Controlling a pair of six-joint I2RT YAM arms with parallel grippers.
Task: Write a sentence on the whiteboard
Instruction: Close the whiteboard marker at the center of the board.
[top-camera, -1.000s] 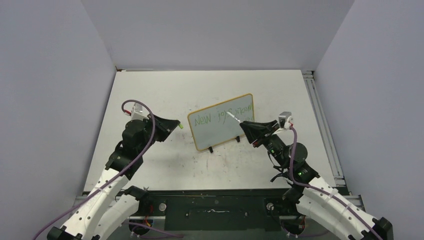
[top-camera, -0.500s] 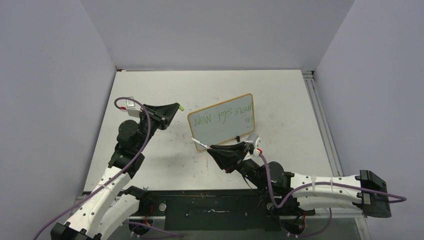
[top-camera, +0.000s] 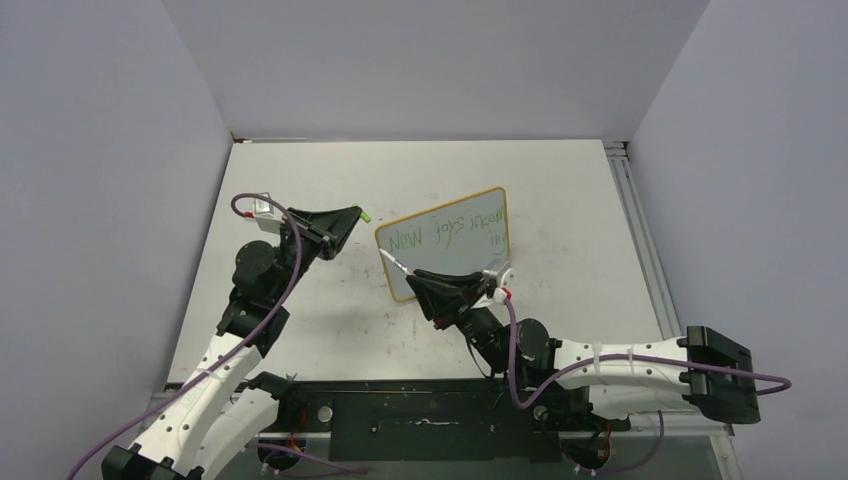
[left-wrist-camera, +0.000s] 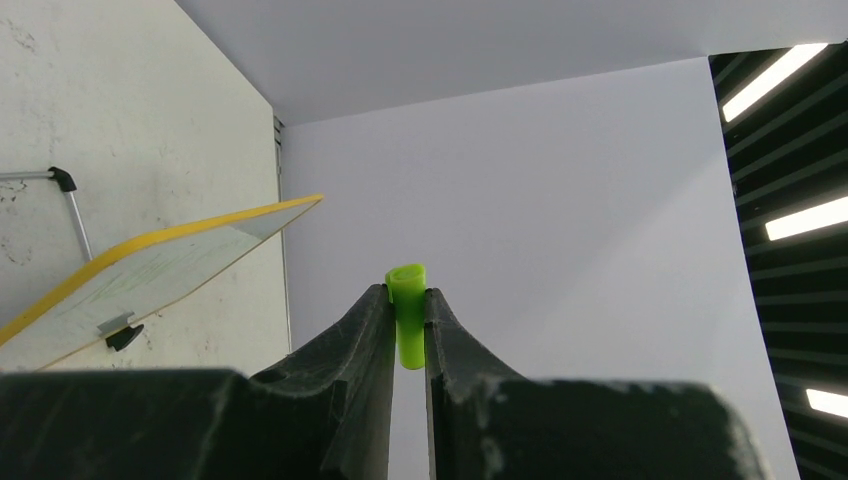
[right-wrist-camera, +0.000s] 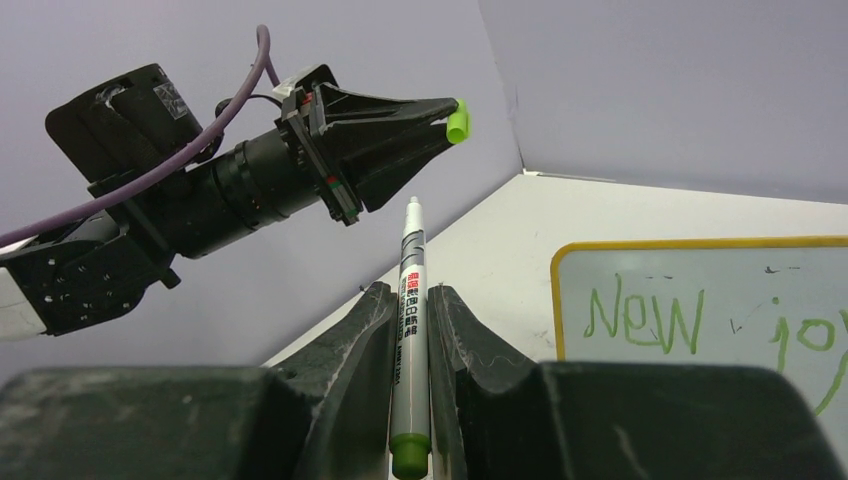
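Pale grey walls close in a scuffed white table (top-camera: 300, 180) in the top view. The whiteboard (top-camera: 470, 255) stands near the middle of the table, propped on two black feet and turned at a slant. The sentence (top-camera: 440, 236) runs across it in thin green marker, beginning "New joys", with a short second line at the right end. The left gripper (top-camera: 355, 213) hangs to the left of the board, apart from it, its jaws pinched on a small green cap (top-camera: 365, 214). The right gripper (top-camera: 412, 275) reaches in front of the board's lower left part and clamps a white marker (top-camera: 397, 264), whose tip points toward the board's left edge. Whether the tip touches cannot be told here.

From the left wrist, the two dark fingers are closed on the green cap (left-wrist-camera: 408, 310), which stands upright between their tips with its open end down. The whiteboard (left-wrist-camera: 150, 270) lies to the left, seen at a steep slant, with one black foot under it.

From the right wrist, the fingers grip the marker (right-wrist-camera: 408, 330) along its barrel, green end nearest the camera and tip pointing away. The tip is clear of the board and points up toward the left gripper (right-wrist-camera: 445, 115) and its cap (right-wrist-camera: 458, 120). The whiteboard (right-wrist-camera: 720, 270) sits to the right, showing "New" and the start of the next word.
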